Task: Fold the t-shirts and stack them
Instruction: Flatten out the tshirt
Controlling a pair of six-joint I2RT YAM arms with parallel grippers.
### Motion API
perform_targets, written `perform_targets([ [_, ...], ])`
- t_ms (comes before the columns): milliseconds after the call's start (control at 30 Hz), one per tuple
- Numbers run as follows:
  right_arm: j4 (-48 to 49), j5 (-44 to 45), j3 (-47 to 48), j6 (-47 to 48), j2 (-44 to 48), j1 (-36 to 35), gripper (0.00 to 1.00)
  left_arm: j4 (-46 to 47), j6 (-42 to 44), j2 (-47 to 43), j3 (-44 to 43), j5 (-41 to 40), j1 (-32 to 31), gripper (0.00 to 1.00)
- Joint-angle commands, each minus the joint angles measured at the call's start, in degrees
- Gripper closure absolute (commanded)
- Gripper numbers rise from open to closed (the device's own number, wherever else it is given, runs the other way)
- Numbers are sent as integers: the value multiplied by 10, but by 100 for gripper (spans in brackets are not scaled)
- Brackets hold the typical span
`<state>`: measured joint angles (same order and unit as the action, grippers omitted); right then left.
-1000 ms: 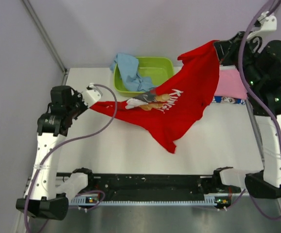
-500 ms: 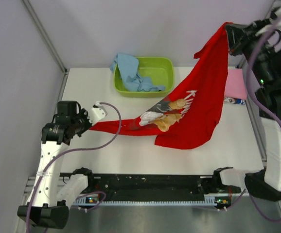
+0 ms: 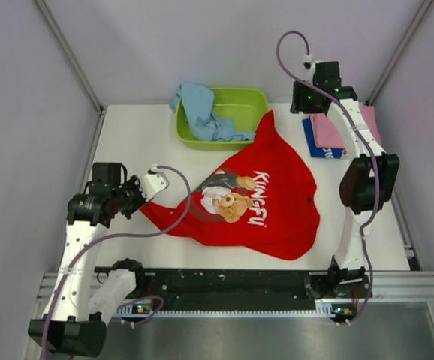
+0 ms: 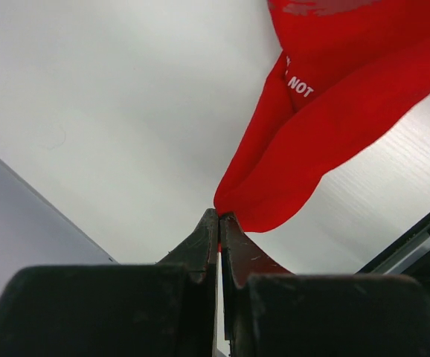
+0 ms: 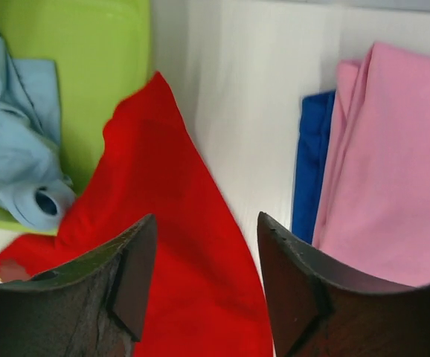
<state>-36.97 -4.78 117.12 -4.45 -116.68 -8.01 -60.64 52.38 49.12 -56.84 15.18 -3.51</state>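
Note:
The red t-shirt (image 3: 266,214) with the teddy-bear print lies spread on the white table, print up, its far tip (image 5: 163,186) reaching toward the basin. My left gripper (image 3: 145,196) (image 4: 219,217) is shut on the shirt's left corner, well above the table. My right gripper (image 3: 301,99) (image 5: 207,223) hangs open well above the table, to the right of the shirt's far tip, nothing between its fingers. A folded pink t-shirt (image 3: 327,129) (image 5: 393,163) rests on a folded dark blue one (image 3: 314,145) (image 5: 312,163) at the back right. A light blue t-shirt (image 3: 200,112) (image 5: 10,141) lies crumpled in the basin.
A lime green plastic basin (image 3: 248,101) (image 5: 88,52) stands at the back middle, the light blue cloth hanging over its left rim. Grey walls close in the table on the left, back and right. A black rail (image 3: 224,285) runs along the near edge.
My right gripper opened and let go of the red shirt, which dropped and spread flat on the table. The right arm swung down toward the back of the table. The left gripper kept its hold.

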Motion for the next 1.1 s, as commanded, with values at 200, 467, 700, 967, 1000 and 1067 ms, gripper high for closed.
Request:
perform_targets([
  [200,62,-80,-347,156,368,-195,39,60,-47,12,-5,12,3,100],
  [467,160,-117,-650,197,508,-484,46,126,-104,28,0,-12,3,100],
  [700,86,-65,-664,186,351,-594,54,139,-118,31,-7,2,3,100],
  [967,56,18,-635,172,251,-605,51,147,-115,38,-18,5,3,100],
  [1000,57,20,-635,168,246,-600,50,146,-113,39,-20,4,3,100],
  [1067,59,30,-634,158,241,-588,50,147,-109,40,-20,-1,3,100],
])
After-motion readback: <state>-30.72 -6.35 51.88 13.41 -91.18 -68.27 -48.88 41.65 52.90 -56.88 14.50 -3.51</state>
